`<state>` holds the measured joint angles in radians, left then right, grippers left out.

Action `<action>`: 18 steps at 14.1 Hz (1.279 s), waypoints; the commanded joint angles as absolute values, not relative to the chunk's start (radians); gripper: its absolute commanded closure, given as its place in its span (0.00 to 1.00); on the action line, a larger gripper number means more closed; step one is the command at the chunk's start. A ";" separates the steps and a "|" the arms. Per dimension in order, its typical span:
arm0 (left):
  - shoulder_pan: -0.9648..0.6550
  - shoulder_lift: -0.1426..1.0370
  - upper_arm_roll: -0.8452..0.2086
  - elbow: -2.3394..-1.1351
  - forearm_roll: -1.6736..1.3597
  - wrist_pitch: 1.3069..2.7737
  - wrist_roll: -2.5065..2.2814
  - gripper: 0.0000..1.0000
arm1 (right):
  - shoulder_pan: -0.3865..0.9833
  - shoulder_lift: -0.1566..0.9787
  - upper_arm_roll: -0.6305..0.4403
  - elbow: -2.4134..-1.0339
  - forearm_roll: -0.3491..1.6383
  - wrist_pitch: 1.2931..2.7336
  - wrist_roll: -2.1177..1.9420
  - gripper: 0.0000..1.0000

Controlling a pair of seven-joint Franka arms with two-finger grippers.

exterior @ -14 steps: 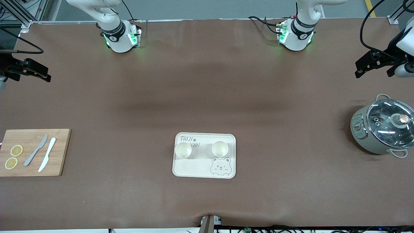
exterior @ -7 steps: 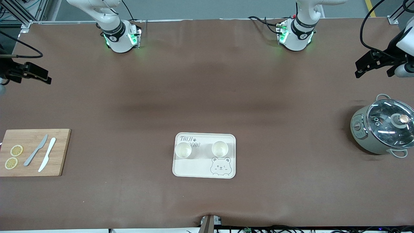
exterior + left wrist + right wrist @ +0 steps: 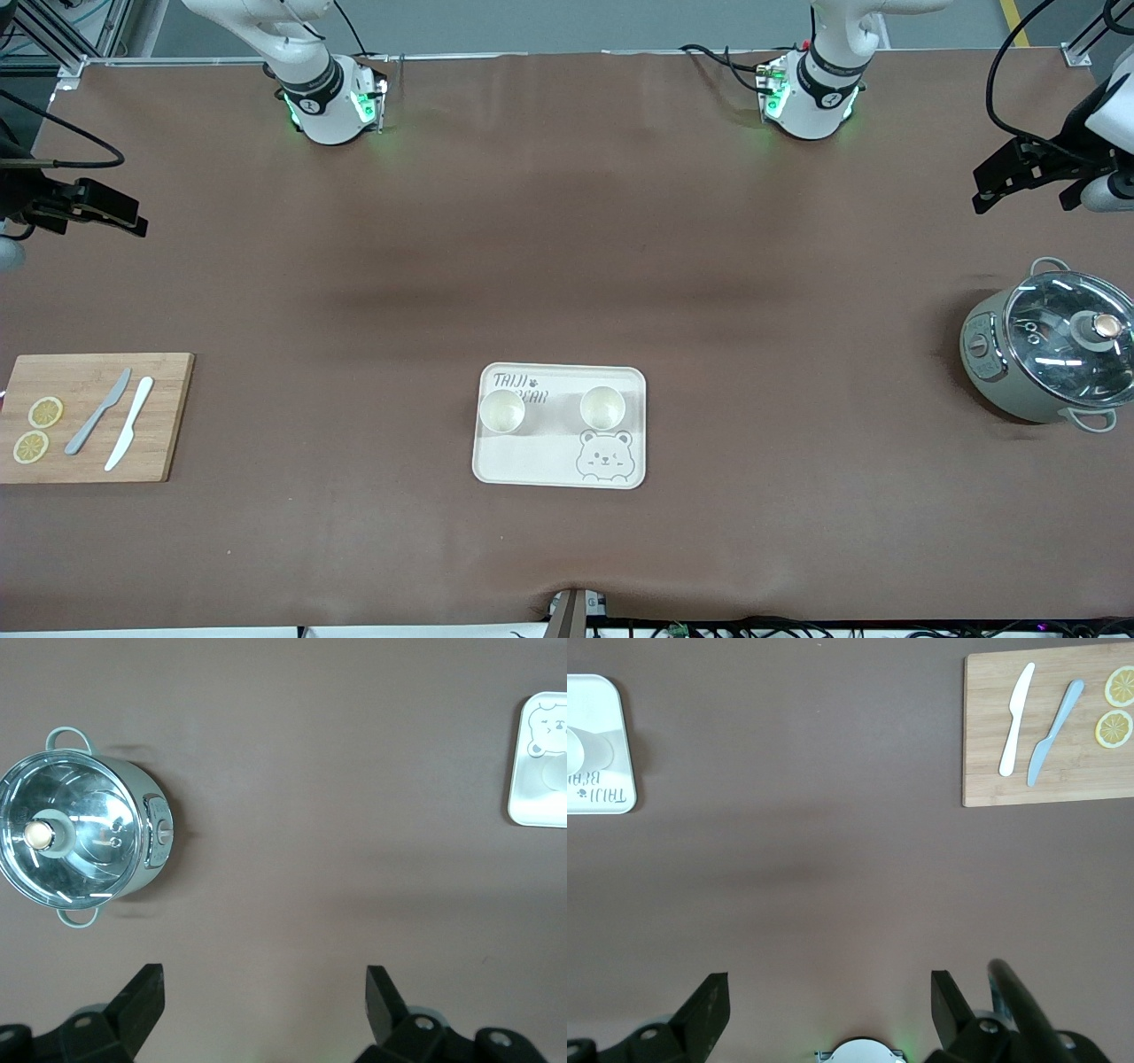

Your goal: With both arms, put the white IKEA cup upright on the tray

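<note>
The cream tray point(image 3: 540, 462) with the bear drawing lies on the brown table, near the front camera. Two white cups stand upright on it, one point(image 3: 502, 412) toward the right arm's end and one point(image 3: 602, 408) toward the left arm's end. My right gripper point(image 3: 133, 221) hangs open and empty over bare table at the right arm's end; its wrist view point(image 3: 828, 1005) shows the tray's edge point(image 3: 611, 788). My left gripper point(image 3: 982, 190) hangs open and empty over bare table at the left arm's end; its wrist view point(image 3: 263, 1001) shows the tray point(image 3: 532, 806).
A wooden cutting board point(image 3: 159, 416) with two knives and two lemon slices lies at the right arm's end, and also shows in the right wrist view point(image 3: 983, 771). A grey pot with a glass lid point(image 3: 1050, 346) stands at the left arm's end, and also shows in the left wrist view point(image 3: 75, 837).
My right gripper has shifted slightly over the table at its end. The left arm, the tray and the cups have not moved.
</note>
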<state>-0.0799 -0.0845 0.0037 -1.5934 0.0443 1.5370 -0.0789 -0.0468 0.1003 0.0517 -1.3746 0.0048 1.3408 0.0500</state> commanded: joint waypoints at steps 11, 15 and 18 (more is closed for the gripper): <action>-0.064 -0.098 0.000 -1.582 0.035 1.517 -0.055 0.00 | -0.048 0.112 0.058 -1.376 0.041 1.345 0.049 0.00; -0.066 -0.094 -0.012 -1.578 0.037 1.516 -0.014 0.00 | -0.037 0.121 0.060 -1.376 0.046 1.367 0.052 0.00; -0.058 -0.060 -0.011 -1.531 0.023 1.516 0.021 0.00 | -0.048 0.121 0.057 -1.374 0.061 1.370 0.046 0.00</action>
<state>-0.0686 -0.0835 -0.0083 -1.5796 0.0443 1.5310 -0.0064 -0.0418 0.1199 0.0580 -1.3758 0.0386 1.3635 0.0500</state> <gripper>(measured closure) 0.000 0.000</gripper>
